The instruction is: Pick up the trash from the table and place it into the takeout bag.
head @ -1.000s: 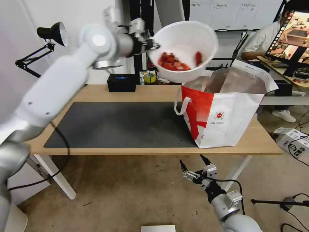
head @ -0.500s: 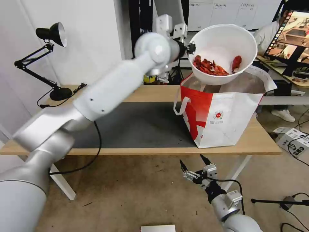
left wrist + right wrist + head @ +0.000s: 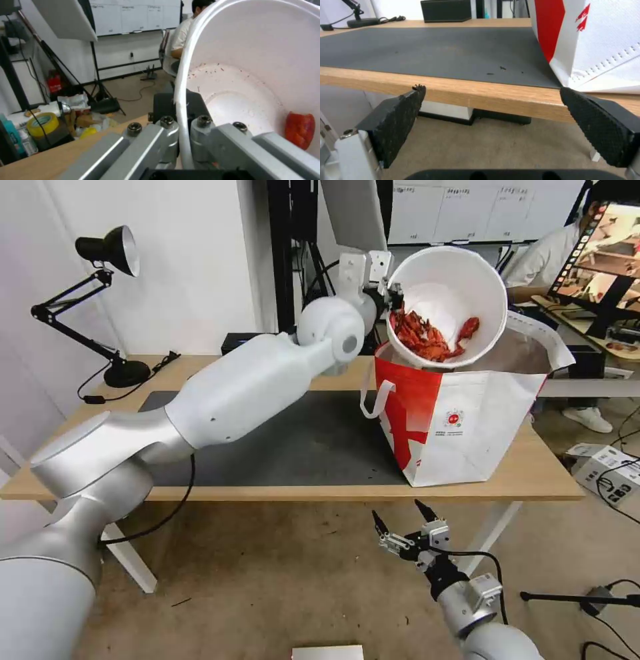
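Note:
My left gripper (image 3: 390, 300) is shut on the rim of the white round bowl (image 3: 448, 287), holding it tilted over the open top of the red-and-white takeout bag (image 3: 467, 413). Red scraps (image 3: 420, 335) lie heaped at the bowl's lower side. In the left wrist view the bowl's rim (image 3: 181, 100) runs between the grey fingers (image 3: 166, 135), and one red scrap (image 3: 300, 130) clings inside. The bag stands at the right end of the table (image 3: 547, 480). My right gripper (image 3: 403, 519) hangs open below the table's front edge, with its pads (image 3: 400, 120) wide apart.
A dark grey mat (image 3: 300, 447) covers the table's middle, with a few crumbs (image 3: 501, 68) near the bag. A black desk lamp (image 3: 107, 253) stands at the back left and a black box (image 3: 446, 10) at the back. Boxes and cables lie on the floor at right.
My left arm has swung the bowl rightward from above the table's middle to over the bag, lowered it toward the opening and tipped it more steeply. The right arm has not moved.

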You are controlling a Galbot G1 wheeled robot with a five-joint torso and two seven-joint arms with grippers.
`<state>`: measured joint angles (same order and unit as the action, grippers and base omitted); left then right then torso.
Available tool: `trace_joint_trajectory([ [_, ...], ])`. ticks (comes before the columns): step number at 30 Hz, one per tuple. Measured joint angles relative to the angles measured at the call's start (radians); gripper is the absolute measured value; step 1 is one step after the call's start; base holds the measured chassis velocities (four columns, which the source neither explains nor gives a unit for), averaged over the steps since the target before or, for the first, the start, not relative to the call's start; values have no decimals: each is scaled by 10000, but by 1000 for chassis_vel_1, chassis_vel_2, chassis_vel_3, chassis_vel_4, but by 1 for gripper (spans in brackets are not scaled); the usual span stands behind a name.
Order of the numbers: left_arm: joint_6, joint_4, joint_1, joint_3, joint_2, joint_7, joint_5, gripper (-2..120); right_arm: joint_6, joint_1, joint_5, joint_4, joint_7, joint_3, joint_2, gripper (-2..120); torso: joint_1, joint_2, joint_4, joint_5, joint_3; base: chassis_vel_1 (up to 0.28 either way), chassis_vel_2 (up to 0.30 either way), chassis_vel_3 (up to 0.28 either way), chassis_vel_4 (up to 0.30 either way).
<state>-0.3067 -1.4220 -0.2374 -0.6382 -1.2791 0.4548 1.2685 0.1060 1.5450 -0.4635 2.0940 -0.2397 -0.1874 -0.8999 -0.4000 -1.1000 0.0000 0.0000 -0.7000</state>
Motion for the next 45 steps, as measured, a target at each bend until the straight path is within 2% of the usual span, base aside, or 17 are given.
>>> trace_joint_trajectory([
  [13, -466, -106, -6, -68, 69, -325, 387, 0, 0, 0, 0, 0, 0, 0, 0, 100, 0, 0, 0, 0, 0, 0, 0, 0, 0],
  [15, -524, -211, 23, -68, 151, -624, 504, 9, 0, 0, 0, 0, 0, 0, 0, 100, 0, 0, -1, -1, 0, 0, 0, 0, 0],
  [16, -524, -211, 23, -68, 151, -624, 504, 9, 0, 0, 0, 0, 0, 0, 0, 100, 0, 0, -1, -1, 0, 0, 0, 0, 0],
  [18, -699, -319, 33, -69, 231, -710, 621, 19, 0, 0, 0, 0, 0, 0, 0, 100, 0, 0, 0, 0, 0, 0, 0, 0, 0],
  [19, -699, -319, 33, -69, 231, -710, 621, 19, 0, 0, 0, 0, 0, 0, 0, 100, 0, 0, 0, 0, 0, 0, 0, 0, 0],
  [23, -796, -451, 43, -67, 293, -771, 854, 31, 0, 0, 0, 0, 0, 0, 0, 100, 0, 0, 0, 0, 0, 0, 0, 0, 0],
  [25, -860, -561, 76, -29, 339, -779, 1027, 40, 0, 0, 0, 0, 0, 0, 0, 100, 0, 0, -1, 0, 0, 0, 0, 0, 0],
  [26, -880, -650, 127, 34, 398, -777, 1144, 49, 0, 0, 0, 0, 0, 0, 0, 100, 0, 0, -2, 0, 0, 0, 0, 0, 0],
  [27, -880, -650, 127, 34, 398, -777, 1144, 49, 0, 0, 0, 0, 0, 0, 0, 100, 0, 0, -2, 0, 0, 0, 0, 0, 0],
  [32, -879, -1086, 350, 223, 759, -782, 1407, 67, 0, 0, 0, 0, 0, 0, 0, 100, 0, 0, -1, 0, 1, 0, 0, 0, 0],
  [34, -702, -1290, 522, 250, 1021, -942, 1429, 77, 0, 0, 0, 0, 0, 0, 0, 100, 0, 0, -1, -1, 0, 0, 0, 0, 0],
  [35, -702, -1290, 522, 250, 1021, -942, 1429, 77, 0, 0, 0, 0, 0, 0, 0, 100, 0, 0, -1, -1, 0, 0, 0, 0, 0],
  [37, -355, -1553, 757, 283, 1330, -1084, 1430, 88, 0, 0, 0, 0, 0, 0, 0, 100, 0, 0, 1, -1, 0, 0, 0, 0, 0],
  [38, -355, -1553, 757, 283, 1330, -1084, 1430, 88, 0, 0, 0, 0, 0, 0, 0, 100, 0, 0, 1, -1, 0, 0, 0, 0, 0],
  [41, 234, -1879, 1032, 337, 1747, -1258, 1286, 101, 0, 0, 0, 0, 0, 0, 0, 100, 0, 0, -1, -1, 0, 0, 0, 0, 0],
  [42, 234, -1879, 1032, 337, 1747, -1258, 1286, 101, 0, 0, 0, 0, 0, 0, 0, 100, 0, 0, -1, -1, 0, 0, 0, 0, 0],
  [45, 911, -2194, 1345, 484, 2249, -1703, 1065, 109, 0, 0, 0, 0, 0, 0, 0, 100, 0, 0, -1, -1, 0, 0, 0, 0, 0],
])
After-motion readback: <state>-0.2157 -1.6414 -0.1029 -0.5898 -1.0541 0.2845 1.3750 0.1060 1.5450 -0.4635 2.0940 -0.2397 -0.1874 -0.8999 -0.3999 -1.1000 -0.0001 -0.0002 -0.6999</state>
